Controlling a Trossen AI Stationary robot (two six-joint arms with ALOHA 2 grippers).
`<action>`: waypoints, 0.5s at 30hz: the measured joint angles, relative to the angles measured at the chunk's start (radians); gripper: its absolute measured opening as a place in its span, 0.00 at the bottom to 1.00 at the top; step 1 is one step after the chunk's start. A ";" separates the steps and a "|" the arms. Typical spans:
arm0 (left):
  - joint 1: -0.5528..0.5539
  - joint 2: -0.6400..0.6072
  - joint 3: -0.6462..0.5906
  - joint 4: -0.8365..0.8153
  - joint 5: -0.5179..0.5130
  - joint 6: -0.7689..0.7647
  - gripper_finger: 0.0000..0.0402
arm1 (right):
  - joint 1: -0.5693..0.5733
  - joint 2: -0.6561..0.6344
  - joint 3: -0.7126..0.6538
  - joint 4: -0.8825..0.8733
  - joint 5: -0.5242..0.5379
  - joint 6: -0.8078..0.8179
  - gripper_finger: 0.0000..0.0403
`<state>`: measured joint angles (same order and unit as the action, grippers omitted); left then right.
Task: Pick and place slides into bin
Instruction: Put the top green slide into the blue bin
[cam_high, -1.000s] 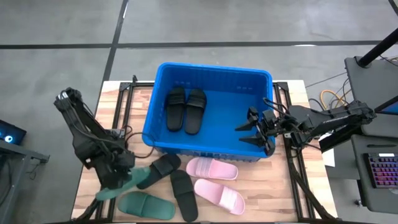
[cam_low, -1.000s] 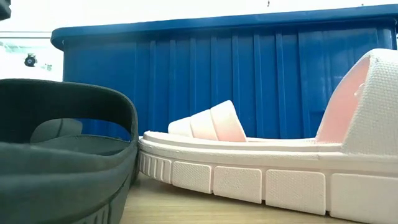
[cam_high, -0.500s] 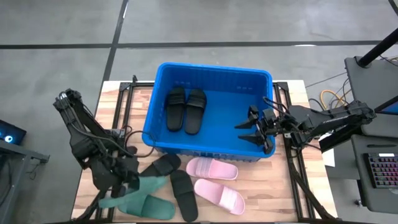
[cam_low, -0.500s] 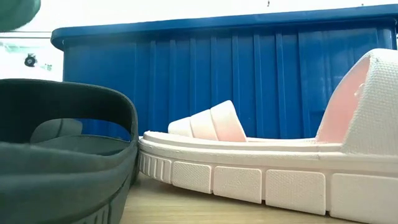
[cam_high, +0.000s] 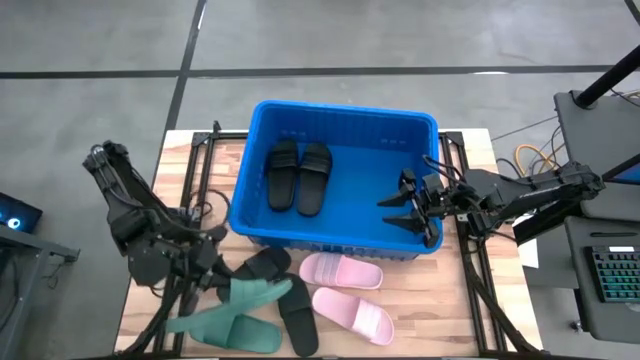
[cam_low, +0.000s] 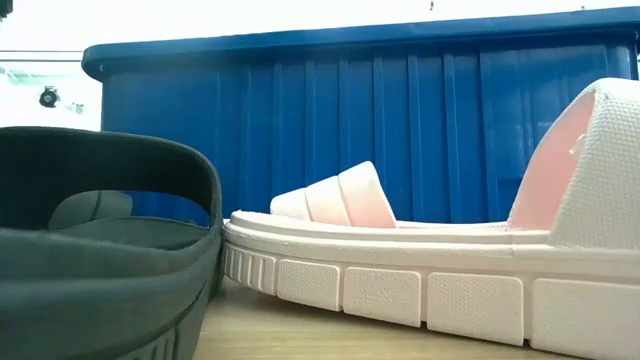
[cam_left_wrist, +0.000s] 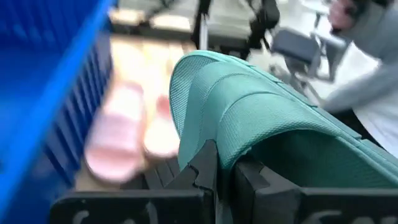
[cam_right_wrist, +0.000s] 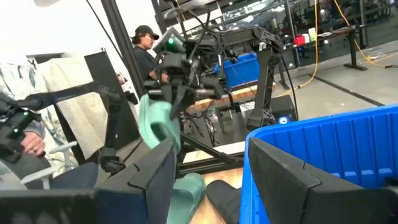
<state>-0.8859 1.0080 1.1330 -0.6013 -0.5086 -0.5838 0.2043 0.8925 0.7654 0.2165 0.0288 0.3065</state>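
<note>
A green slide (cam_high: 255, 297) is hanging low in the frame, left of centre, its long side pointing up-right toward the bin (cam_high: 250, 165). The left gripper (cam_high: 215, 283) is pinching it tight. The right gripper (cam_high: 405, 213) is waiting part open over the bin's right side.

Bright blue bin (cam_high: 425, 130), ribbed wall; two black slides (cam_high: 298, 175) inside; pale pink pair (cam_high: 345, 290), dark green slides (cam_high: 235, 318), light wood table (cam_high: 430, 310)

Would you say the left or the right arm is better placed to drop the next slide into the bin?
Left: the left gripper is shut on a green slide beside the bin; the right gripper is open and holds nothing.
</note>
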 joint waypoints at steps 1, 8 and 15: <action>0.009 -0.005 0.002 0.019 -0.023 0.032 0.00 | 0.000 0.000 0.000 0.000 0.000 0.000 0.48; 0.138 -0.038 0.021 0.136 -0.161 0.263 0.00 | 0.000 0.000 0.000 0.000 0.000 0.000 0.48; 0.364 -0.014 0.066 0.251 -0.241 0.450 0.00 | 0.000 -0.001 0.000 0.004 0.005 0.015 0.48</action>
<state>-0.5218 0.9940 1.1988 -0.3503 -0.7495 -0.1335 0.2044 0.8919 0.7654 0.2206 0.0334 0.3215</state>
